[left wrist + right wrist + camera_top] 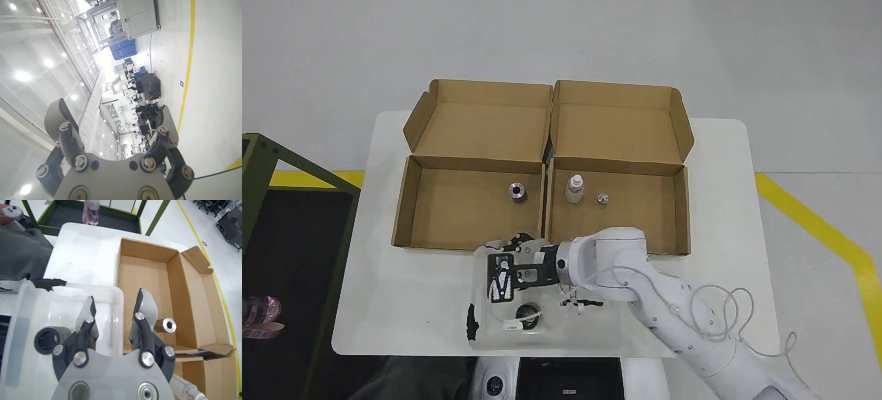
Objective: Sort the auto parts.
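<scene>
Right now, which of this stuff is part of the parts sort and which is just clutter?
Job: right hand, bin, black bushing in it, left box with metal sleeve, right box with white bottle and small metal part.
Lying about: pink bottle on green cart.

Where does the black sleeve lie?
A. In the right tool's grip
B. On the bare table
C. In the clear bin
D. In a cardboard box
C: the black sleeve lies inside the clear bin, beside the open right tool, which grips nothing.
</scene>
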Available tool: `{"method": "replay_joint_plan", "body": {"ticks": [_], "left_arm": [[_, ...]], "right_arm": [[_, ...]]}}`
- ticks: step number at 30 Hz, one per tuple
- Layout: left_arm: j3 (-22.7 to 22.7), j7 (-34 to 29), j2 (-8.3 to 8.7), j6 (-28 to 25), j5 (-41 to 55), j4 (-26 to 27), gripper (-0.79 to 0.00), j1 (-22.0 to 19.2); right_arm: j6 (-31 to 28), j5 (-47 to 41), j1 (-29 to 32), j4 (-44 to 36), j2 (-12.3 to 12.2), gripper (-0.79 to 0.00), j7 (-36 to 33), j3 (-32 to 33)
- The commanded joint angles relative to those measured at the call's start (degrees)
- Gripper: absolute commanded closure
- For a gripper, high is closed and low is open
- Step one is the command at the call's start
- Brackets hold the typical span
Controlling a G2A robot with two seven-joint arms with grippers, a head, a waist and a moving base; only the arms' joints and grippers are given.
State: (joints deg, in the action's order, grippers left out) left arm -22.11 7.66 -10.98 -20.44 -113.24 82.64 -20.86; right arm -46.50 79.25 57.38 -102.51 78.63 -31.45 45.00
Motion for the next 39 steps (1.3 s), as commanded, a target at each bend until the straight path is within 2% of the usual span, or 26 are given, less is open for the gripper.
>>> {"method": "replay_joint_plan", "body": {"ticks": [1,11,17,25,39], "left_arm": [[0.0,0.0,0.0,0.0,0.0,0.0,-0.785,0.0],[0.0,0.0,0.0,0.0,0.0,0.0,-0.785,0.0],[0.0,0.0,0.0,0.0,0.0,0.0,-0.785,0.0],[0.0,0.0,0.0,0.0,0.0,0.0,-0.785,0.0],[0.0,0.0,0.0,0.0,0.0,0.0,-0.785,0.0]], "right_arm": [[-0.9,0.3,2.2,-2.0,-0.6,-0.382,-0.2,0.8],[-5.1,3.9,11.2,-7.6,-3.3,-0.382,0.5,3.7],[-6.8,6.3,14.2,-8.5,-4.5,-0.385,2.1,5.0],[-8.7,8.4,16.3,-8.3,-5.7,-0.394,3.6,5.8],[-9.1,10.6,16.0,-5.1,-6.6,-0.486,5.1,4.0]]}}
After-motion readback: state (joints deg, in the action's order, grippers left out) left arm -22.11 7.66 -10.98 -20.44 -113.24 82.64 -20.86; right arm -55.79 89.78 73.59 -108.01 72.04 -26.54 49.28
